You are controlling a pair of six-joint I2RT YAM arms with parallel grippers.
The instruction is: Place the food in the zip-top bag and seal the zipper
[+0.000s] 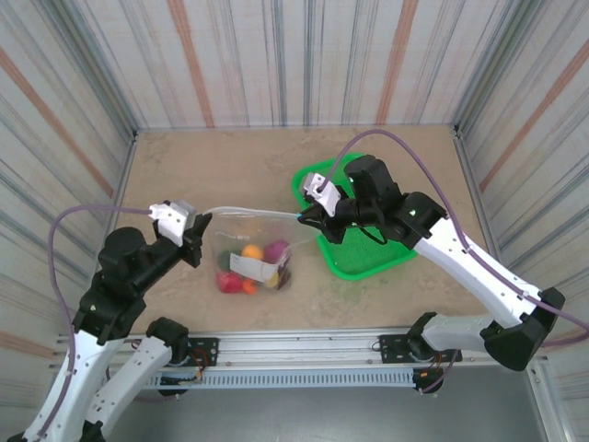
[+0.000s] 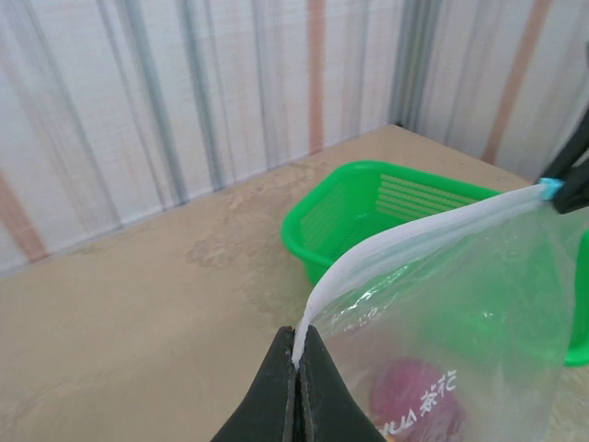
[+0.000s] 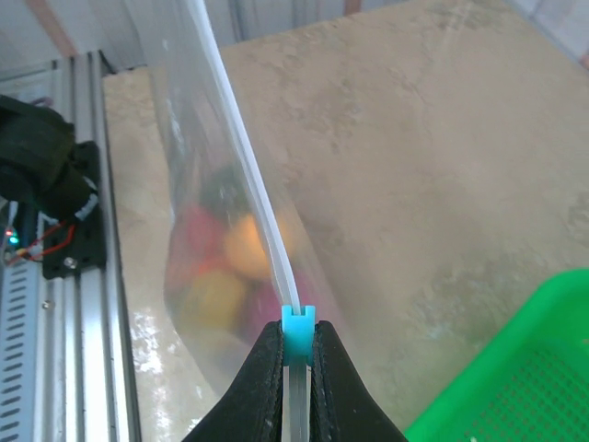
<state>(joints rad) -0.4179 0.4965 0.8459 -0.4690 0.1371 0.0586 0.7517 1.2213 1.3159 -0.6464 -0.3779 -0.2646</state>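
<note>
From above, the zip-top bag point(image 1: 248, 260) hangs between the two arms over the table point(image 1: 212, 166), its zipper point(image 1: 253, 214) stretched taut in a line running left to right. The left gripper point(image 1: 196, 232) pinches one end and the right gripper point(image 1: 306, 218) the other, so each arm is at its own end of the strip. The food point(image 1: 250, 267) sits bunched in the bottom of the bag: orange, yellow, pink, red and dark pieces. The green basket point(image 1: 368, 262) lies under the right arm, and what shows of its floor holds no food.

In the left wrist view, the jaws are pressed together on the corner of the white strip, which rises away to the right toward a blue slider point(image 2: 550, 189). A maroon piece shows through the plastic below.

In the right wrist view, the jaws are clamped on that slider, with the strip leading straight away from them. Any sealing stroke would likely run along this axis toward the left arm; whether the strip is already pressed shut cannot be told
</note>
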